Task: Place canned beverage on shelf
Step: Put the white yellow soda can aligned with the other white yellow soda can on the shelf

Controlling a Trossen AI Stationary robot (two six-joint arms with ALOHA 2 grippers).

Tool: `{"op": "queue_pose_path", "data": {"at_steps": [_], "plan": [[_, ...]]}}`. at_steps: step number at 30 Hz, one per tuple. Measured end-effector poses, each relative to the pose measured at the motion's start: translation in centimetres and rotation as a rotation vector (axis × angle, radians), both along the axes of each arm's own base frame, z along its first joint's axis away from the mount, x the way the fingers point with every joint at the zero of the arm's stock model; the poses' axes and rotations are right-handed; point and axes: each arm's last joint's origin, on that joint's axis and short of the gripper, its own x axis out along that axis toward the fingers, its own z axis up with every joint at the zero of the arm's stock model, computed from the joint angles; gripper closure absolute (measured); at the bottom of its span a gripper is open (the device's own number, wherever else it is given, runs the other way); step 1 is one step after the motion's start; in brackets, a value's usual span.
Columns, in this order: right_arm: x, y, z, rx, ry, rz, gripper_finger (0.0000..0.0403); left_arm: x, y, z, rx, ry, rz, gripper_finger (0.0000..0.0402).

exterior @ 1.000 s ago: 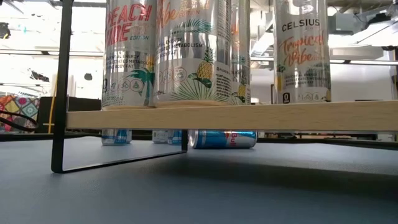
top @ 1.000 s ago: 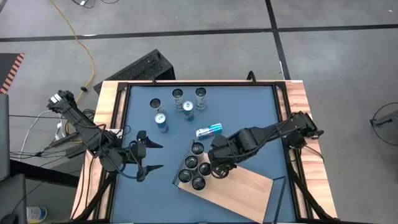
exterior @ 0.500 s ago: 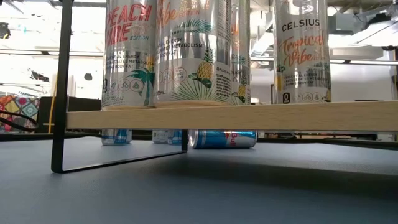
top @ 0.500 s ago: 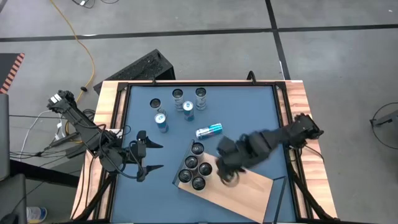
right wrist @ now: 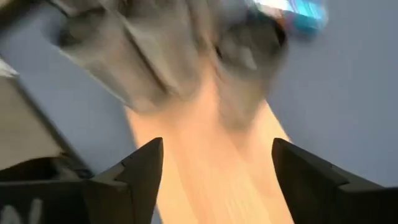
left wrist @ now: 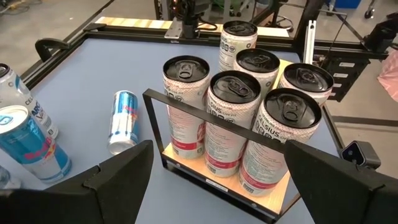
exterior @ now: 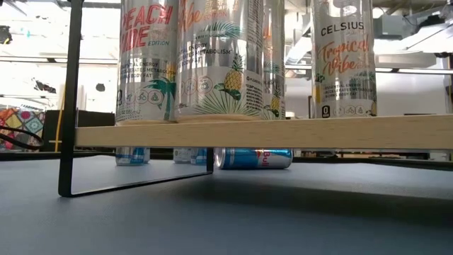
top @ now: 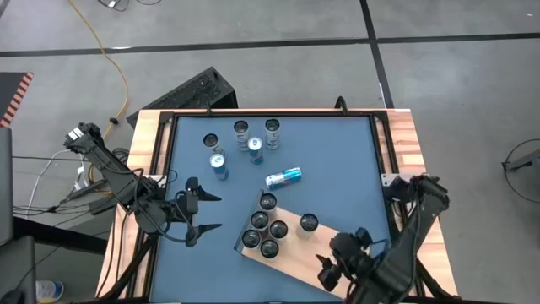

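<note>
The shelf (top: pixel 337 249), a light-wood board, lies slantwise on the blue table at the near middle. Several tall cans (top: pixel 263 226) stand on their bases on its left end, and one more can (top: pixel 308 223) stands just to their right. In the left wrist view the cans (left wrist: pixel 249 106) show behind the shelf's black frame. My right gripper (top: pixel 325 270) hovers open over the shelf's near end, holding nothing; its wrist view, blurred, shows the wood (right wrist: pixel 211 180) between the fingers. My left gripper (top: pixel 209 211) waits open to the left of the shelf.
Several loose cans (top: pixel 241 139) stand upright at the table's far left. A blue can (top: pixel 284 176) lies on its side just beyond the shelf and shows under the shelf board in the low view (exterior: pixel 253 157). Wooden strips (top: pixel 143 152) edge the table.
My right gripper has drawn back from the single can on the shelf and swung fast toward the table's near edge, turning as it went. That can stays upright on the shelf where the gripper was.
</note>
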Motion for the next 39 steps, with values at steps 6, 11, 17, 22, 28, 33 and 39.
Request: {"op": "queue_pose_path", "data": {"at_steps": [6, 11, 17, 22, 28, 33, 39], "plan": [[-1.1, 0.2, -4.9, -0.021, 0.098, -0.117, 0.0211, 0.0, 0.0, 0.0, -0.001, -0.001, 0.0, 0.0054], [-1.8, 0.0, -6.5, -0.087, 0.14, -0.106, 0.0364, 0.0, 0.0, 0.0, -0.013, -0.003, 0.003, 0.0054], [-2.2, -0.2, -8.1, -0.122, 0.107, -0.144, 0.0396, 0.0, 0.0, 0.1, -0.016, -0.006, 0.004, 0.0054], [-2.1, -0.8, -9.2, -0.199, -0.004, -0.148, 0.0401, 0.0, 0.0, 0.1, -0.015, -0.007, 0.004, 0.0054], [-2.0, -1.0, -9.4, -0.216, -0.025, -0.146, 0.0403, 0.0, -0.1, 0.0, -0.021, -0.001, -0.014, 0.0054], [-1.7, -1.0, -9.2, -0.267, -0.086, -0.109, 0.0403, 0.0, -0.1, 0.1, -0.024, -0.004, -0.018, 0.0054], [-2.5, -1.9, -8.8, -0.324, 0.014, -0.053, 0.0403, 0.2, -0.4, 0.8, -0.023, -0.059, -0.082, 0.0054]]}}
